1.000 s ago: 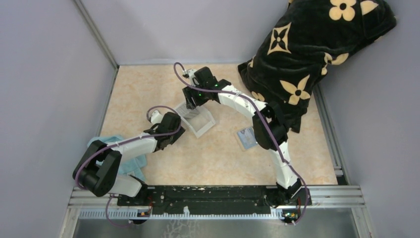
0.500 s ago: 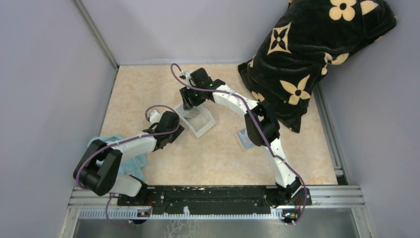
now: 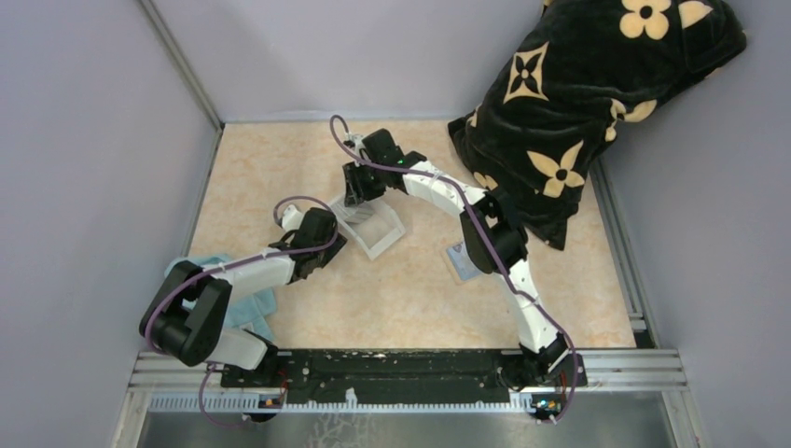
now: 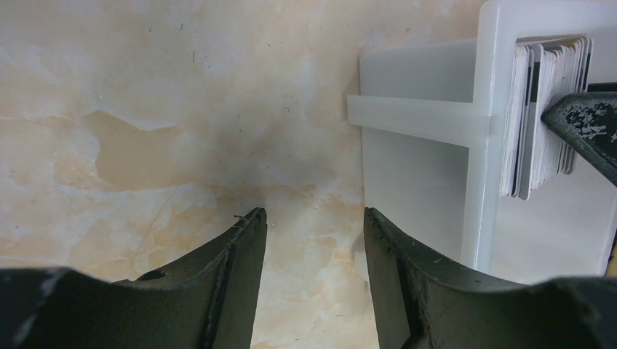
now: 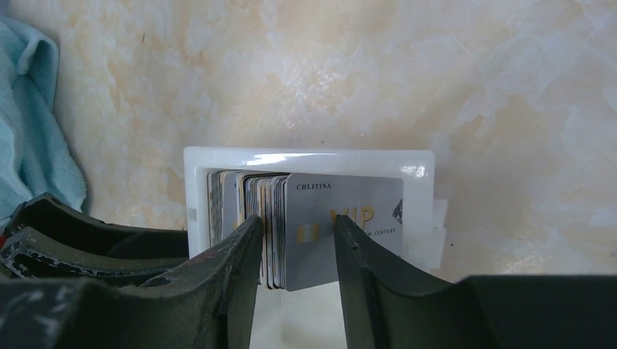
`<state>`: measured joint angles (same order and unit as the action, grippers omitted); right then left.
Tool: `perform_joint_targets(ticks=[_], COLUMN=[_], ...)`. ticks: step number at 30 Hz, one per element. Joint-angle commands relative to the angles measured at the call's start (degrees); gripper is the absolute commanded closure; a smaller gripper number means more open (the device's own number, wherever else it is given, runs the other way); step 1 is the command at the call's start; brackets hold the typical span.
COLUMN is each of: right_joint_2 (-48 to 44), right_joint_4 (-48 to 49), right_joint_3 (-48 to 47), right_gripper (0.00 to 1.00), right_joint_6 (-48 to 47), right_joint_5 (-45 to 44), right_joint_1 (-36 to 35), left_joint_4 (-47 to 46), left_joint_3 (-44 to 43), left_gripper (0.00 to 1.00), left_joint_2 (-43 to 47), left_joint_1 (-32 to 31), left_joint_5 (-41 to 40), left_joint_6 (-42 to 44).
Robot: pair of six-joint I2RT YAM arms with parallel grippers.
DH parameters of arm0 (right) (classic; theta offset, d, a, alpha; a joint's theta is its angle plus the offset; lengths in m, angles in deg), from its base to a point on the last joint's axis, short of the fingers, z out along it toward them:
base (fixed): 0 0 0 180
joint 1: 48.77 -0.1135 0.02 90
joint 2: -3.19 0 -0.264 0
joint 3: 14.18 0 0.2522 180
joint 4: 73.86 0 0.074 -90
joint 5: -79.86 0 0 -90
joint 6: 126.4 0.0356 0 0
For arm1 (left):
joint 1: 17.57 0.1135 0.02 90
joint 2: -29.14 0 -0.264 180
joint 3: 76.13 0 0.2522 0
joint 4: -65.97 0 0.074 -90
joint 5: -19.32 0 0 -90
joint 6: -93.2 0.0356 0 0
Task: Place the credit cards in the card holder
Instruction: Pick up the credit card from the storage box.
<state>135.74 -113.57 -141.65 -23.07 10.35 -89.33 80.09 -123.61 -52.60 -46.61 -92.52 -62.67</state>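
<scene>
The white plastic tray (image 3: 384, 237) at the centre of the top view held the credit cards (image 5: 247, 193) standing on edge in a packed stack. The card holder (image 3: 460, 264) lay right of centre, apart from the tray and partly under the right arm. The right gripper (image 5: 297, 220) was spread just over the stack, clamping nothing, and the left gripper (image 4: 314, 218) was spread and empty beside the tray.

Left pincer (image 4: 314, 214), right pincer (image 5: 297, 222): both agape.
</scene>
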Motion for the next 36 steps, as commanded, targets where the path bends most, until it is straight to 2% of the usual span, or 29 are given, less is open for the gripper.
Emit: perform_joint_targets(ticks=[1, 7, 23, 28, 31, 36], right_joint_2=[-1.5, -4.0, -8.9, -9.6, -10.4, -12.3], right_joint_4=[2.4, 2.8, -1.2, -2.8, -3.7, -4.1], right_joint_3=[1.9, 3.4, 1.1, 1.3, 1.6, 3.4], right_gripper=[0.61, 0.71, 0.84, 0.91, 1.00, 1.00], right_joint_6=[3.0, 3.2, 1.3, 0.1, -1.2, -3.5], right_joint_5=[2.8, 2.6, -2.0, -6.0, -10.2, -17.4], right_joint_1=[0.3, 0.2, -1.1, -1.6, -2.2, -2.7], left_joint_4=[0.7, 0.4, 0.7, 0.8, 0.9, 3.0], left_joint_3=[-0.6, -1.1, -1.7, -1.4, -1.1, -2.2], left_gripper=[0.41, 0.41, 0.41, 0.41, 0.41, 0.40], left_joint_2=[-1.5, -2.0, -1.9, -1.3, -0.8, 0.3], left_joint_1=[0.6, 0.6, 0.7, 0.6, 0.6, 0.6], left_joint_5=[1.1, 1.4, 2.2, 2.4, 2.3, 2.3], left_joint_6=[1.3, 1.5, 1.9, 2.0, 2.0, 3.9])
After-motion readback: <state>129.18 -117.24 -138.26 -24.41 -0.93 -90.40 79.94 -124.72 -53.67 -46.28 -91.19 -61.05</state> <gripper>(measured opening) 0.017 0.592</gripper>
